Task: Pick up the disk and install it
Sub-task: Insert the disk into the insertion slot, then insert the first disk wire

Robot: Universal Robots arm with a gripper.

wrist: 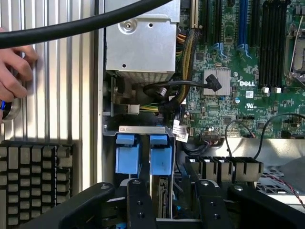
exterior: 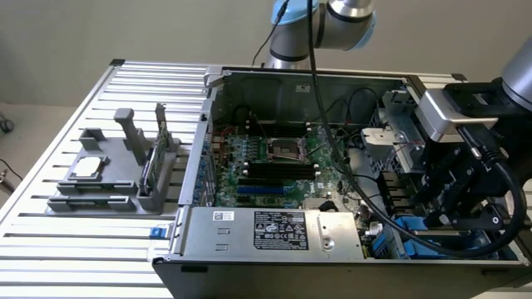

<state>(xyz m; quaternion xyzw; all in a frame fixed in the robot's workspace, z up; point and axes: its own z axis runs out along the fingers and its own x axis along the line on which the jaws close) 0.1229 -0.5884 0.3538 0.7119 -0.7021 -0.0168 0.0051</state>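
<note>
The disk [wrist: 160, 164] stands on edge in the drive bay at the open computer case's [exterior: 291, 81] corner, at the exterior view's lower right. Its blue carrier end sits almost level with a second blue carrier [wrist: 127, 152] beside it. My gripper [wrist: 170, 191] reaches down into that bay, one black finger [wrist: 139, 202] on each side of the disk's grey metal body, and appears shut on it. In the exterior view the gripper [exterior: 453, 212] hangs low over the blue carriers [exterior: 413, 232] and hides most of the disk.
The motherboard [exterior: 275, 156] fills the case floor and a silver power supply [exterior: 275, 229] lies along the near side. Cables [wrist: 181, 90] run close to the bay. A grey holder [exterior: 108, 187] outside the case holds a square chip [exterior: 87, 165] and an upright green card [exterior: 158, 156]. A person's hand [wrist: 14, 71] rests near a keyboard [wrist: 33, 181].
</note>
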